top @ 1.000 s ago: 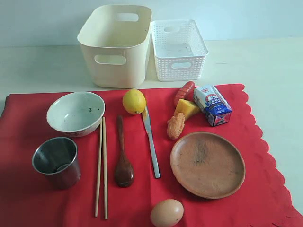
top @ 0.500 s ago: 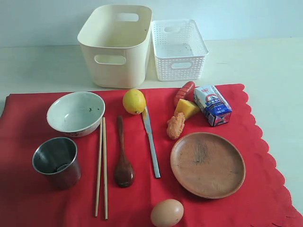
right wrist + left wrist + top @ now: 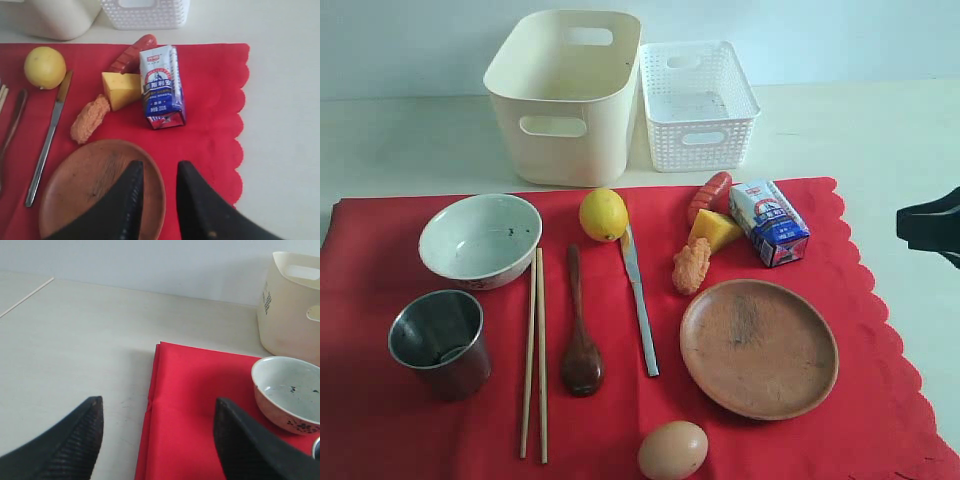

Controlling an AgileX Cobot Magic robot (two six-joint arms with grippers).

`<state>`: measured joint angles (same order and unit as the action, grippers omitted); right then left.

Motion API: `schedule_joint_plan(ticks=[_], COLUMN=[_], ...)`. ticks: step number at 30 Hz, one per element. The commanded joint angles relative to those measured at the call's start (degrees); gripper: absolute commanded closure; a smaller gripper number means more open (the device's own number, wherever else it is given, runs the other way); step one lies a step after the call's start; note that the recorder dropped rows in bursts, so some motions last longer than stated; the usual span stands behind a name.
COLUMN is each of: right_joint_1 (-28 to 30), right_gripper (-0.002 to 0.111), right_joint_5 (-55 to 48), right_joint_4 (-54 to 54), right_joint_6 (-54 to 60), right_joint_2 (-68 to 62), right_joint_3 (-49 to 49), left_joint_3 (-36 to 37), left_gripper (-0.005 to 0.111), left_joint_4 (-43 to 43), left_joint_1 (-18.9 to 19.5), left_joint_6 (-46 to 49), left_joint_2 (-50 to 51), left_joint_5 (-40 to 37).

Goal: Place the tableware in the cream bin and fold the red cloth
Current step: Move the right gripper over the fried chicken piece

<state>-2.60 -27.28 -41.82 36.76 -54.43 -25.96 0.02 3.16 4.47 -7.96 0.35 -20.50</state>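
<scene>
I see the red cloth (image 3: 620, 400) spread flat across the pale table (image 3: 880, 130), smooth fabric with a scalloped edge on the right side in the exterior view. Beyond its far edge stands the cream bin (image 3: 565, 95), a smooth-walled tub with rounded corners and oval handle cut-outs, and touching its right side is a smaller white lattice basket (image 3: 698, 105).

On the cloth, the round brown plate (image 3: 758, 347) lies right of centre, matte with a dark scuff in its middle. The pale ceramic bowl (image 3: 480, 240) sits at the left, glossy, with a few dark specks inside, and the steel cup (image 3: 438, 342) stands upright just in front of it. Between cup and plate lie, roughly parallel, the pair of light wooden chopsticks (image 3: 534, 355), the dark wooden spoon (image 3: 580, 345) and the metal knife (image 3: 639, 300).

The knife's tip reaches up beside a lemon (image 3: 603, 214). Near the plate's far rim cluster a blue-and-white milk carton (image 3: 769, 222), a yellow wedge (image 3: 714, 230), a red sausage (image 3: 710, 193) and a breaded orange piece (image 3: 691, 266). An egg (image 3: 672, 450) rests at the near edge of the cloth.

My left gripper (image 3: 157, 440) hovers over the cloth's left edge with its jaws spread wide, holding nothing. My right gripper (image 3: 157, 192) hangs above the plate's rim, its dark fingers (image 3: 125, 205) parted by a narrow gap with nothing between them.
</scene>
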Motion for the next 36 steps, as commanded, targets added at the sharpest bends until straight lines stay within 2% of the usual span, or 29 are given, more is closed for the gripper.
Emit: schedule_joint_plan(ticks=[1, 13, 22, 31, 36], right_joint_1=[-0.1, -0.1, -0.2, -9.0, -11.6], right_gripper=[0.078, 0.061, 0.051, 0.051, 0.051], right_joint_5=[-1.7, -1.9, -6.4, -6.5, -6.5], right_joint_4=[-4.5, -5.2, -14.8, -14.7, -14.0], right_joint_6=[5.9, 7.2, 18.8, 23.6, 23.6], right_joint_2=[-1.5, -2.5, -2.5, -2.5, -2.5], right_joint_3=[-0.4, -0.4, -0.4, -0.4, -0.4], left_joint_3=[0.0, 0.0, 0.0, 0.0, 0.0], left_gripper=[0.045, 0.045, 0.045, 0.045, 0.045], left_joint_4=[0.3, 0.3, 0.3, 0.3, 0.3], left_joint_1=[0.1, 0.1, 0.1, 0.1, 0.1], left_joint_6=[0.3, 0.3, 0.3, 0.3, 0.3], left_joint_2=[-0.3, -0.3, -0.3, -0.3, -0.3], left_joint_5=[0.3, 0.3, 0.3, 0.3, 0.3])
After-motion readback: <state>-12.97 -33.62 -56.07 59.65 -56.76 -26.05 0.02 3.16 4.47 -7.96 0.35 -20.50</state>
